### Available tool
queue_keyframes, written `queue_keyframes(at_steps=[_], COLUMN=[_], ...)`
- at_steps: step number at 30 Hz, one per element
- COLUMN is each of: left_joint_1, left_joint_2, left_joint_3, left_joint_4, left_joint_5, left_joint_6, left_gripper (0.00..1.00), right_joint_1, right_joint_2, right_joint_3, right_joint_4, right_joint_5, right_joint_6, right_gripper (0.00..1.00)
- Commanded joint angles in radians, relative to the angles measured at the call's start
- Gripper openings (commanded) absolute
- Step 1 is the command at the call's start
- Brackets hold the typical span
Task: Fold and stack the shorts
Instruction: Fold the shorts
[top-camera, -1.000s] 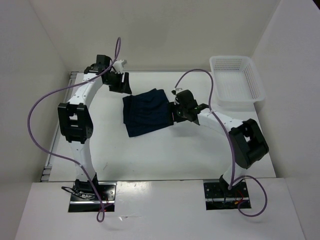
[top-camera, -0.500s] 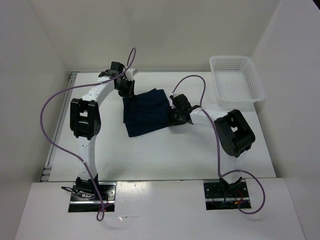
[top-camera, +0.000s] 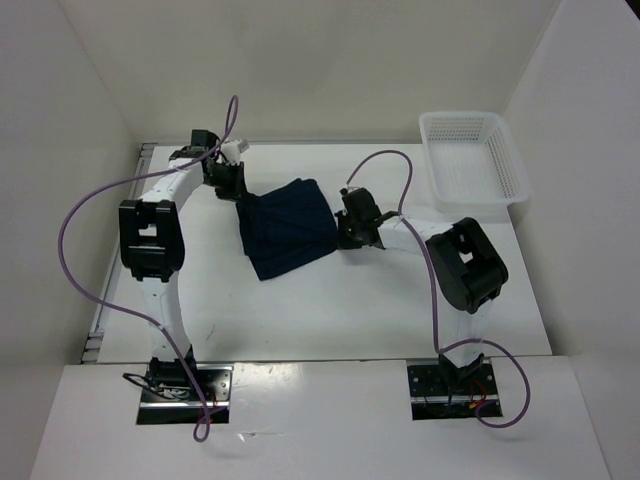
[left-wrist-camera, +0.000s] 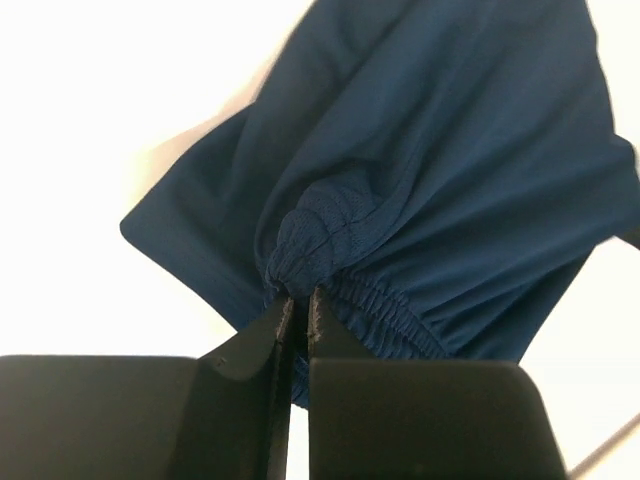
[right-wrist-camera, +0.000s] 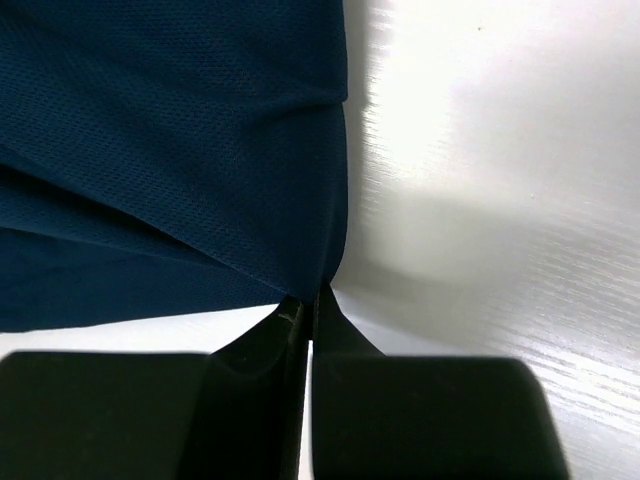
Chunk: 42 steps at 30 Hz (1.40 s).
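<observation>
**Q:** Where is the pair of dark navy, soft cloth shorts (top-camera: 288, 228)?

**A:** In the overhead view it lies on the white table (top-camera: 330, 300), at the centre of the frame and slightly above the middle. The wrinkled fabric forms a tilted, roughly four-sided shape. Its lowest corner points toward the bottom left.

**Q:** What is the condition of the left gripper (top-camera: 234, 188)?

**A:** It is closed on the shorts. In the left wrist view the two black fingers (left-wrist-camera: 250, 350) meet at bottom centre with only a thin slit between them. A bunched section of the gathered elastic waistband (left-wrist-camera: 385, 310) is pinched at their tips. The cloth fans out from the pinch toward the upper right of that frame. In the overhead view this gripper sits at the garment's upper left corner. Whether the pinched section is raised off the table cannot be told.

**Q:** And the right gripper (top-camera: 347, 232)?

**A:** It is also closed on the shorts. In the right wrist view the fingertips press together at bottom centre and clamp a thin edge of the navy mesh fabric. Cloth fills the upper left of that frame, and bare table fills the right. In the overhead view this gripper is at the garment's right edge.

**Q:** What else is on the table?

**A:** A white perforated plastic basket (top-camera: 470, 165) stands at the upper right of the overhead frame, well apart from the shorts. Purple cables (top-camera: 90, 230) loop along both arms.
</observation>
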<state>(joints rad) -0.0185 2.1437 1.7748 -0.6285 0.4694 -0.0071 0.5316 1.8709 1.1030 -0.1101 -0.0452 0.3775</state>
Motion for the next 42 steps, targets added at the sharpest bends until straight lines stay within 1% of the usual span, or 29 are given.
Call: queue_keyframes(at_steps=[1,5,8,11,13,14,15,17,20,21,23,24,27,28,31,33,34,36,37,39,42], left_joint_1=[0.04,0.087,0.088,0.088,0.088,0.088,0.088,0.088,0.088,0.088,0.088,0.088,0.088,0.088,0.088,0.088,0.088,0.088,0.088,0.088,0.088], left_joint_2=[-0.071,-0.032,0.001,0.022,0.022,0.022,0.022,0.013,-0.007,-0.016,-0.025,-0.034,-0.054,-0.07,-0.123,-0.155,-0.185,-0.212,-0.237,-0.255,-0.266], left_joint_3=[-0.047,-0.078,-0.107,-0.127,-0.127,-0.127,-0.127,-0.127,-0.127,-0.127,-0.127,-0.127,-0.109,-0.109,-0.109,-0.109,-0.118,-0.13,-0.139,-0.182,-0.256], left_joint_4=[0.016,0.03,0.042,0.067,0.067,0.067,0.067,0.056,0.038,0.038,0.02,0.019,-0.02,-0.03,-0.043,-0.053,-0.053,-0.062,-0.072,-0.085,-0.094], left_joint_5=[0.103,0.086,0.023,0.002,-0.023,-0.023,-0.023,-0.023,-0.023,-0.023,-0.023,-0.023,-0.023,-0.023,-0.023,-0.023,-0.023,-0.023,-0.023,-0.032,-0.043], left_joint_6=[0.007,0.007,0.007,0.007,0.007,0.007,0.007,0.007,0.007,0.007,0.007,0.007,0.007,0.007,0.007,0.007,0.007,0.007,0.007,0.007,0.007], left_gripper=[0.02,0.05,0.07,0.09,0.1,0.1,0.1,0.12,0.14,0.17,0.21,0.27,0.36,0.45,0.57,0.61,0.64,0.7,0.71,0.74,0.74], right_joint_1=[0.033,0.1,0.129,0.139,0.139,0.139,0.139,0.139,0.139,0.139,0.139,0.127,0.117,0.117,0.117,0.117,0.117,0.107,0.082,0.055,0.042], right_joint_2=[-0.088,-0.15,-0.141,-0.131,-0.131,-0.131,-0.131,-0.141,-0.211,-0.246,-0.257,-0.257,-0.23,-0.21,-0.165,-0.139,-0.11,-0.076,-0.043,-0.01,0.042], right_joint_3=[-0.025,-0.048,-0.048,-0.057,-0.057,-0.057,-0.057,-0.057,-0.048,-0.029,0.003,0.023,0.096,0.097,0.116,0.142,0.152,0.191,0.207,0.248,0.284], right_joint_4=[0.039,0.039,0.024,-0.005,-0.019,-0.036,-0.061,-0.114,-0.126,-0.126,-0.103,-0.103,-0.082,-0.068,-0.034,-0.024,-0.01,-0.01,-0.01,-0.01,-0.022], right_joint_5=[0.082,0.119,0.119,0.119,0.085,0.032,0.001,-0.053,-0.062,-0.073,-0.105,-0.134,-0.157,-0.172,-0.173,-0.144,-0.106,-0.072,-0.061,-0.041,0.004], right_joint_6=[0.009,-0.011,-0.011,-0.011,-0.029,-0.044,-0.064,-0.138,-0.238,-0.253,-0.275,-0.275,-0.246,-0.246,-0.204,-0.184,-0.184,-0.137,-0.121,-0.06,-0.009], right_gripper=[0.0,0.0,0.0,0.0,0.0,0.21,0.37,0.59,0.71,0.73,0.76,0.76,0.76,0.76,0.75,0.75,0.75,0.75,0.75,0.72,0.71])
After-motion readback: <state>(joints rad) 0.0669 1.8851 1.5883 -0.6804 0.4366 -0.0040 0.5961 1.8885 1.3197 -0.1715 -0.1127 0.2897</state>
